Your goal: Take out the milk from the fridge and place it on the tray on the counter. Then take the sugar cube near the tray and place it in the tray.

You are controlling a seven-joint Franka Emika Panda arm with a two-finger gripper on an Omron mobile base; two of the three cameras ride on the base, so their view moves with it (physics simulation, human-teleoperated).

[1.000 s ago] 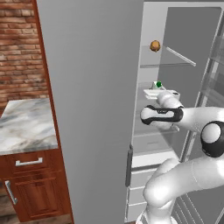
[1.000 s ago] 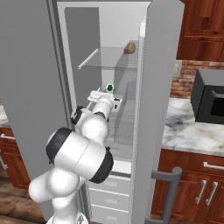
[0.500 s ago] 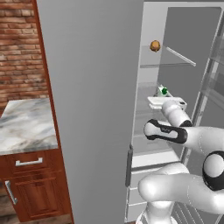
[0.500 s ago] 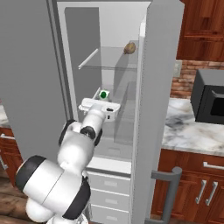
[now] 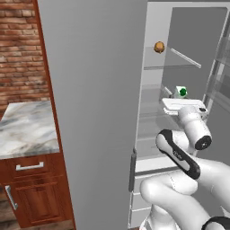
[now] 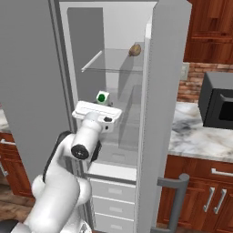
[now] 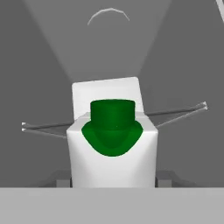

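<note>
One milk (image 5: 180,91) carton was held off the shelf inside the open fridge (image 5: 96,112) in the left base view, its green cap facing out, in the gripper (image 5: 183,104), whose white hand body reached in at shelf height. A small brown ball (image 5: 159,47) sat on the shelf above, near its back edge. The worktop (image 5: 24,130) lay left of the fridge door.

From the right base view, the milk (image 6: 103,97) showed just above the gripper (image 6: 98,110); the ball (image 6: 135,49) rested on the upper shelf near the fridge (image 6: 166,91) door edge.

Through the hand view, the milk (image 7: 113,151) was upright and central, very close, with finger tips (image 7: 165,177) low on either side of its base. They held the carton.
</note>
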